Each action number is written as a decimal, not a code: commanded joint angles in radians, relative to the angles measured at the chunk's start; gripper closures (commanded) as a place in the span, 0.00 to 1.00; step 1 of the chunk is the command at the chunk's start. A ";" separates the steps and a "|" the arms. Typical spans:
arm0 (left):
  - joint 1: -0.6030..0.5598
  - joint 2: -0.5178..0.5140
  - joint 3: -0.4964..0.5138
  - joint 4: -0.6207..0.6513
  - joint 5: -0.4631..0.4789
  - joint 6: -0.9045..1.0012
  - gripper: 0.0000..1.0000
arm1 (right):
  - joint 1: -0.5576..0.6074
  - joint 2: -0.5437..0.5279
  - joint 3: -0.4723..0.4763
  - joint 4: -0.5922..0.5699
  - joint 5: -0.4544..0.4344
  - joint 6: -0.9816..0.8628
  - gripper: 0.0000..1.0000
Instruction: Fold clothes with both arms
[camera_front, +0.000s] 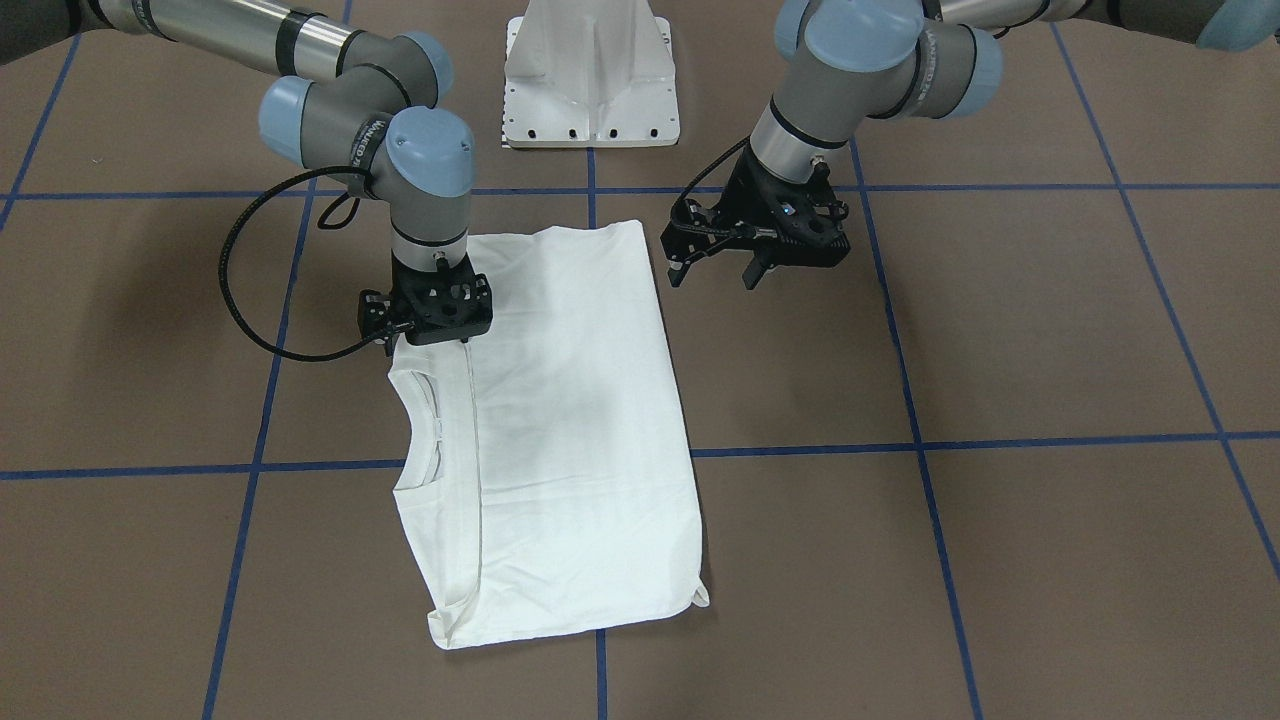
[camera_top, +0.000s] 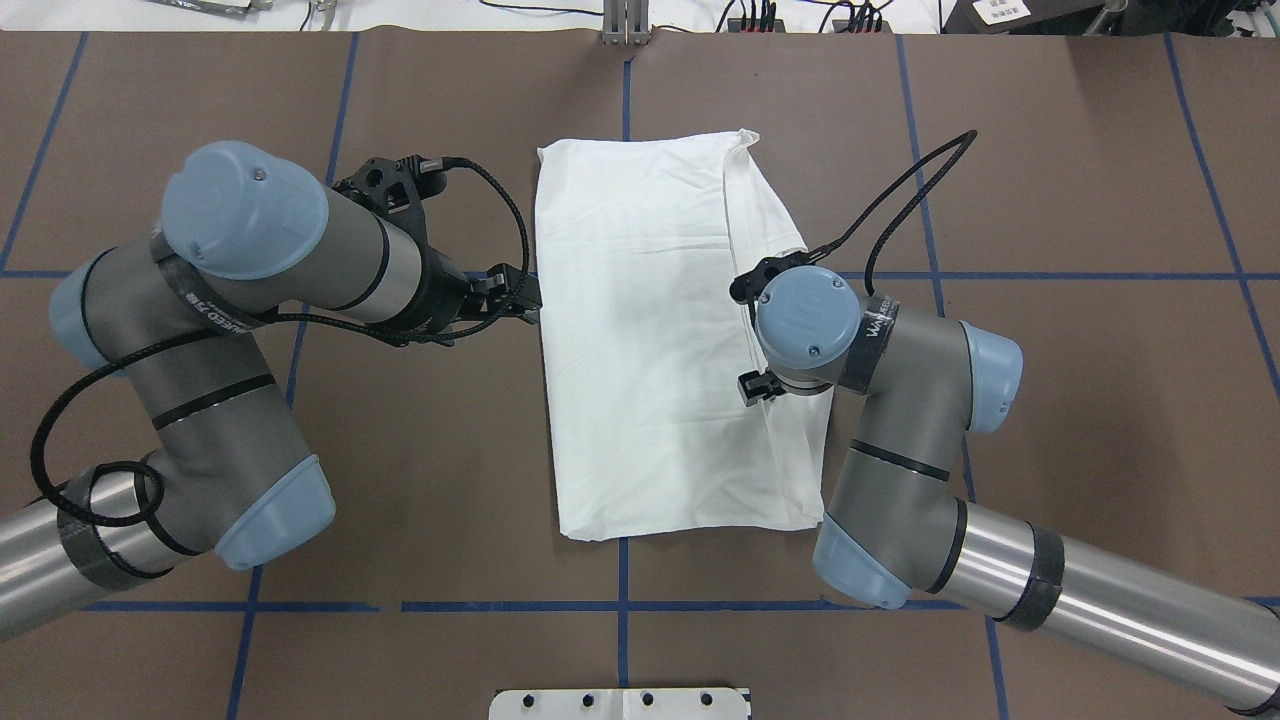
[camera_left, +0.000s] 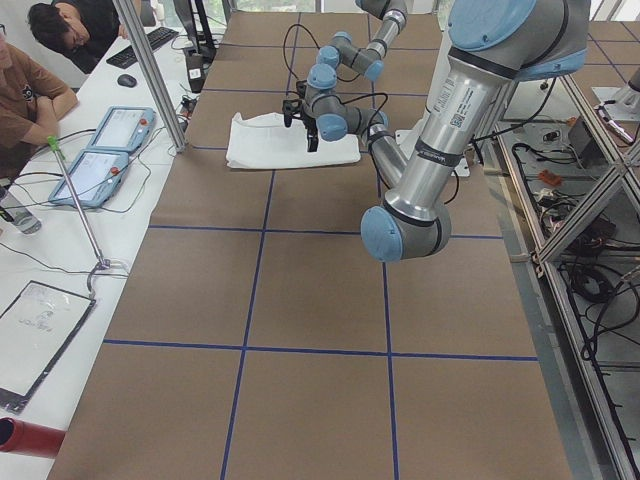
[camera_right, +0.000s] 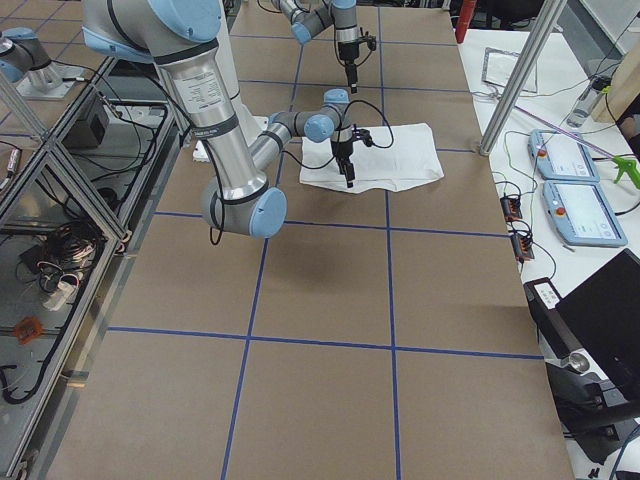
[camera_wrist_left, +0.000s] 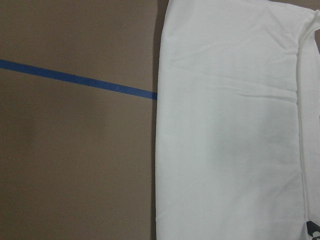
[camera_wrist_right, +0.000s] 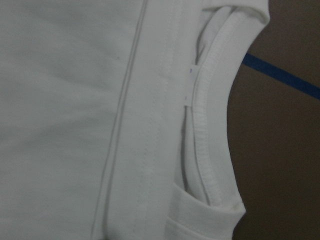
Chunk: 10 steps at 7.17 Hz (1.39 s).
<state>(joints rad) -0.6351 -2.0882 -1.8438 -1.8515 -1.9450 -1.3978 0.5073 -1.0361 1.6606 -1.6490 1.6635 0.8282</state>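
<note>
T-shirt (camera_front: 570, 420) lies flat on the desk (camera_front: 1000, 330), folded into a long white rectangle across a blue tape line (camera_front: 1000, 440) of the grid. The ribbed collar (camera_front: 420, 420) is at the long edge on the robot's right; the right wrist view shows it close up, with a small neck label (camera_wrist_right: 191, 71) at the seam.

Right gripper (camera_front: 437, 318) points straight down over the shirt's collar-side edge, towards the end nearer the robot. Its fingers are parted, but I cannot tell whether they touch the cloth.

Left gripper (camera_front: 715, 268) hangs just beside the opposite long edge, over bare desk and off the cloth, with its fingers spread apart and nothing between them.

White pedestal (camera_front: 592, 80) stands beyond the shirt's near-robot end.
</note>
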 joint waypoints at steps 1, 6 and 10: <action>0.000 -0.003 -0.002 0.000 0.000 -0.006 0.00 | 0.019 -0.030 0.002 0.000 -0.001 -0.024 0.00; 0.003 -0.027 -0.009 0.005 -0.009 -0.021 0.00 | 0.105 -0.122 0.099 -0.002 0.031 -0.152 0.00; 0.003 -0.026 -0.008 0.005 -0.008 -0.021 0.00 | 0.089 0.011 0.050 0.000 0.044 -0.132 0.00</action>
<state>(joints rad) -0.6320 -2.1143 -1.8528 -1.8469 -1.9528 -1.4189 0.6018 -1.0824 1.7507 -1.6504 1.7070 0.6939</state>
